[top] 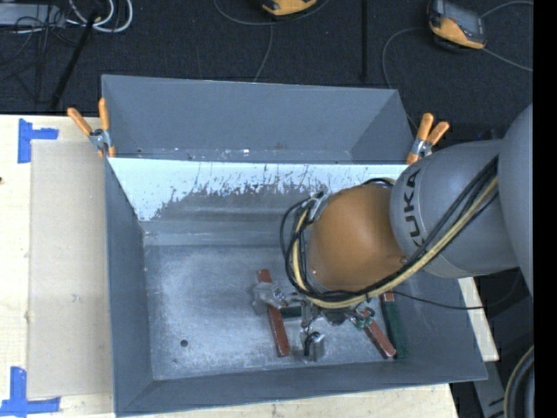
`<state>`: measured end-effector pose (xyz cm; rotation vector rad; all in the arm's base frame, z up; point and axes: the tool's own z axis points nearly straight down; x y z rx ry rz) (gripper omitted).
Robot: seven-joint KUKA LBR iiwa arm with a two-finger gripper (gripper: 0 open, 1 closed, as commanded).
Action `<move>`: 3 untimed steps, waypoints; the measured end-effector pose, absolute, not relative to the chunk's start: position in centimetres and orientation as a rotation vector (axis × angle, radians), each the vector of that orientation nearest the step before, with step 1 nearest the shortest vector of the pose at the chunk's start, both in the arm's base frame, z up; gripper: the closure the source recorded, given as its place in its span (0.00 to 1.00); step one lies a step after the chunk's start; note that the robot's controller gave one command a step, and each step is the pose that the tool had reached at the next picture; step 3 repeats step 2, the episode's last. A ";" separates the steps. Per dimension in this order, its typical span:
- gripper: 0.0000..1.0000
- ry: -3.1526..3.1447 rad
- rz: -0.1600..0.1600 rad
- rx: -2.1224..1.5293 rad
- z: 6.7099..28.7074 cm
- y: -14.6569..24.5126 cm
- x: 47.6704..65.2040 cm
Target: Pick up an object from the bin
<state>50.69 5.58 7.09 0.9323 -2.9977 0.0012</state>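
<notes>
Hovering low over the grey bin's (193, 320) near floor, the pincer (312, 343) sits just beside a reddish-brown stick (279, 331); whether it is wide or narrow cannot be told. A clean pick likely means straddling that stick across its narrow side, clear of the second stick (381, 338).

the bin (174, 320) is matt grey metal, its floor worn rough with pale speckling and its far wall streaked with fine scratches. the arm's grey shell (461, 198) looks smooth with a soft sheen, as does the orange-brown cover (352, 238). the reddish-brown sticks (278, 331) look dull, their material unclear.
</notes>
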 end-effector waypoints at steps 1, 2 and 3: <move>1.00 -2.999 -0.002 0.930 7.1 5.7 50.7; 1.00 -3.020 0.001 0.892 21.4 6.4 50.2; 1.00 -3.020 0.001 0.892 21.4 6.4 50.2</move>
